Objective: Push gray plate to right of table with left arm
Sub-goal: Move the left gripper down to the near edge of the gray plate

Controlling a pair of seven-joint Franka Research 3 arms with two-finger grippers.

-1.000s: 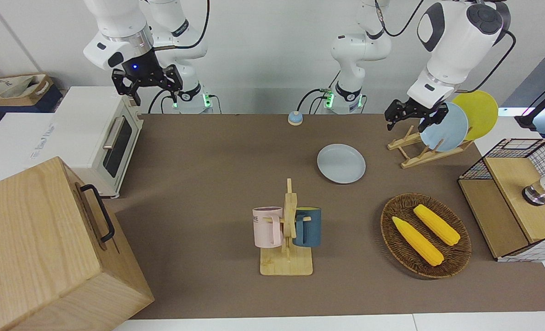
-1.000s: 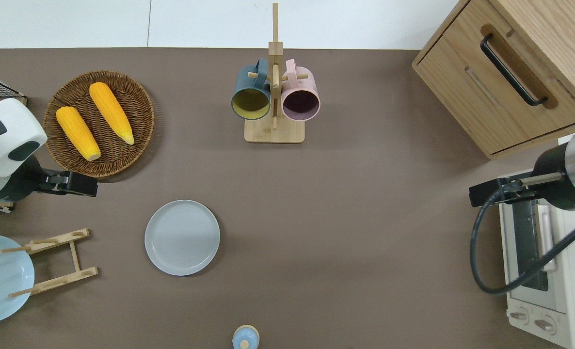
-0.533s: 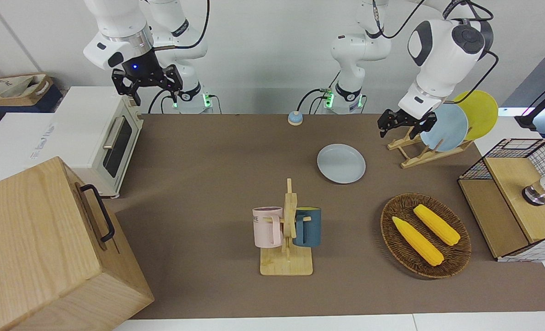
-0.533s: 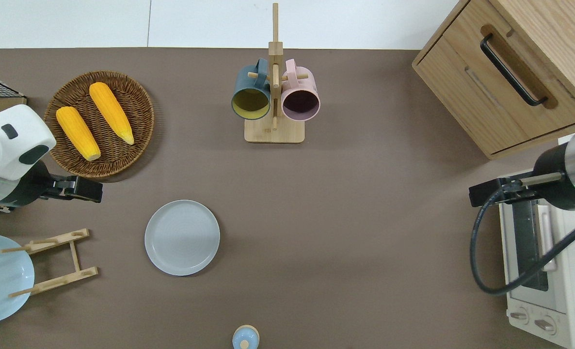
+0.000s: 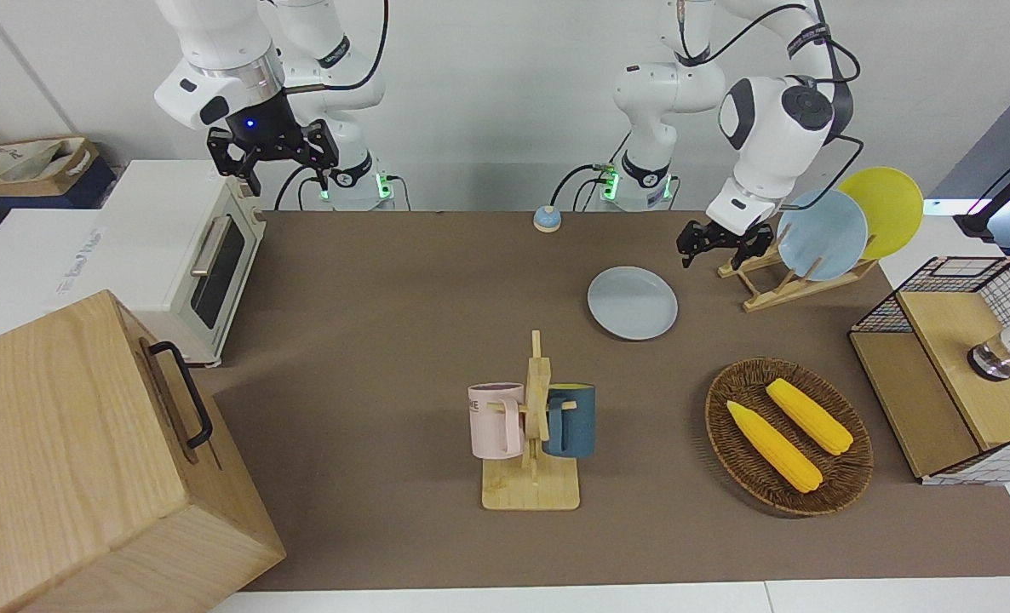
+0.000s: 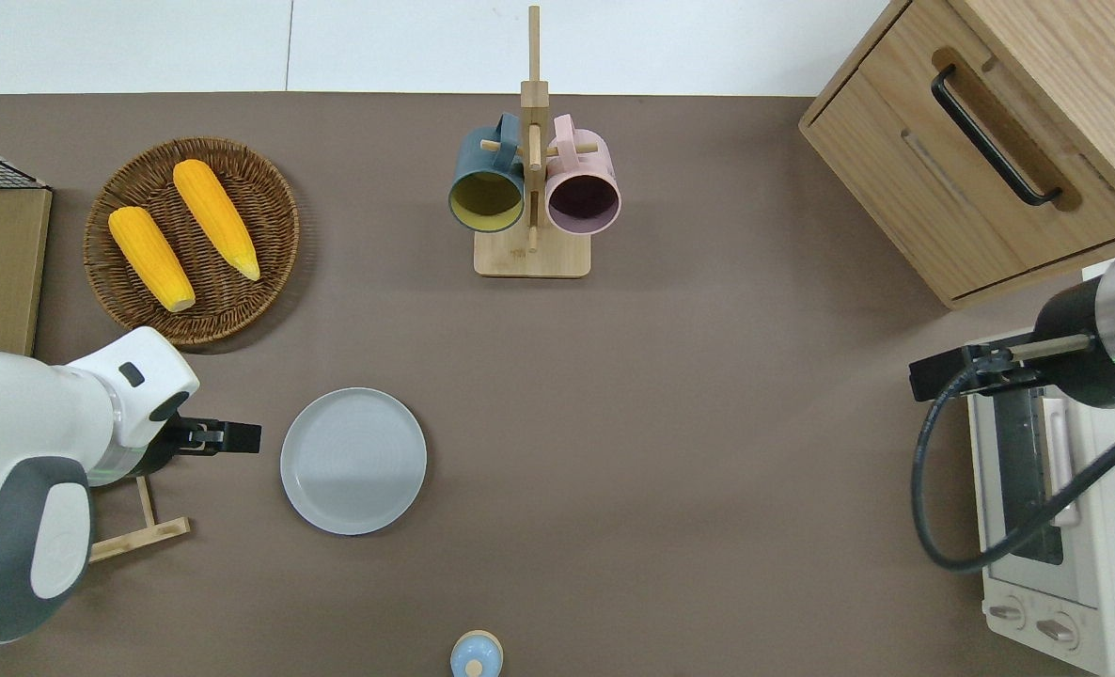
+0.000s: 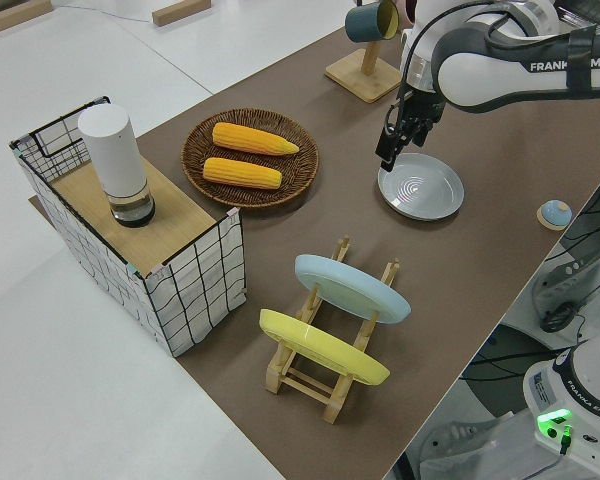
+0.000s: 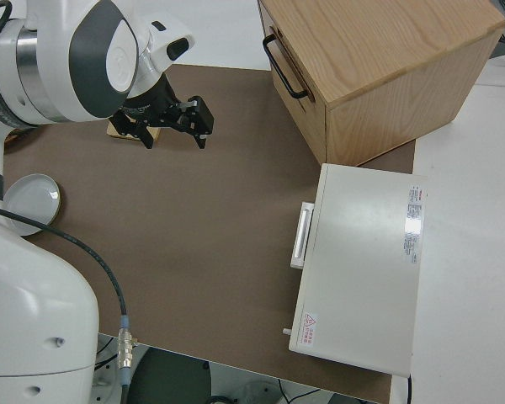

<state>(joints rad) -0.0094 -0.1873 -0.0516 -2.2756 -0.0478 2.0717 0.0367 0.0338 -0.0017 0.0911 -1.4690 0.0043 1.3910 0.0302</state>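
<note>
The gray plate (image 5: 633, 302) lies flat on the brown table (image 5: 386, 298), about midway across its depth, toward the left arm's end. It also shows in the overhead view (image 6: 353, 461) and the left side view (image 7: 420, 186). My left gripper (image 5: 713, 254) is open and empty. In the overhead view it (image 6: 245, 437) is still raised well above the table, short of the plate's rim on the side toward the left arm's end of the table, with a gap and no contact. It points at the plate in the left side view (image 7: 388, 160). My right gripper (image 5: 289, 180) is open and parked.
A wooden plate rack (image 5: 769, 285) holding a sky-blue plate (image 5: 820, 234) and a yellow plate (image 5: 884, 209) stands beside the left arm. A wicker basket (image 5: 846, 477) holds two corn cobs. A mug rack (image 5: 532, 426), a small bell (image 5: 546, 219), a toaster oven (image 5: 190, 255), a wooden cabinet (image 5: 88, 460) and a wire crate (image 5: 956, 366) also stand here.
My left arm has swung from near the basket and rack toward the gray plate and is still raised above the table. The plate and the right arm have not moved.
</note>
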